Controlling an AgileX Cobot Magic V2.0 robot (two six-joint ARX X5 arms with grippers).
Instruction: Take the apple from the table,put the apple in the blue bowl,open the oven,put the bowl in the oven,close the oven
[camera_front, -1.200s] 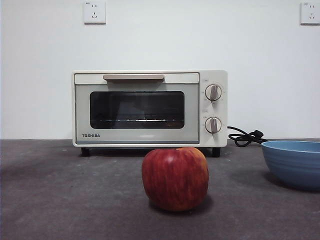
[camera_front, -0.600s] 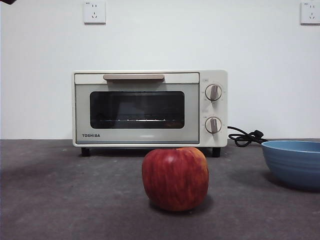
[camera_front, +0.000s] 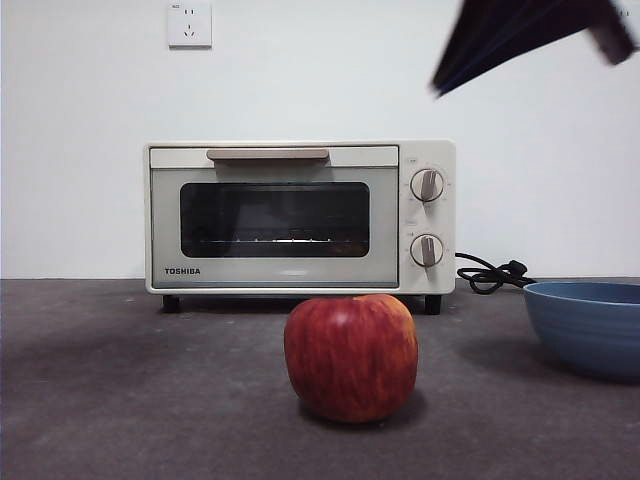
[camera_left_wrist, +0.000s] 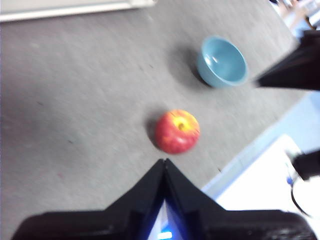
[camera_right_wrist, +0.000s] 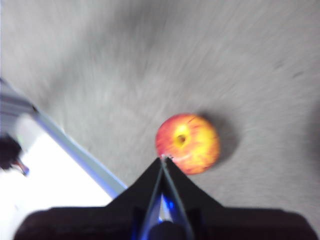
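Note:
The red apple (camera_front: 350, 357) with yellowish streaks rests on the dark grey table (camera_front: 150, 400), in front of the cream oven (camera_front: 300, 215), whose door is shut. The blue bowl (camera_front: 588, 325) stands empty to the apple's right. In the right wrist view my right gripper (camera_right_wrist: 163, 159) is shut, high above the apple (camera_right_wrist: 188, 142); it shows as a dark blurred arm (camera_front: 520, 35) at the top right of the front view. The left gripper (camera_left_wrist: 164, 162) is shut too, hovering well above the apple (camera_left_wrist: 177, 131) and the bowl (camera_left_wrist: 223, 61).
A black power cord (camera_front: 490, 275) lies coiled behind the bowl beside the oven. Two wall sockets (camera_front: 189, 23) sit high on the white wall. The table's edge (camera_right_wrist: 75, 152) runs close by the apple in the wrist views.
A dark arm has swung into the top right of the front view. The small black tip at the top left corner is gone. Apple, bowl and oven have stayed put.

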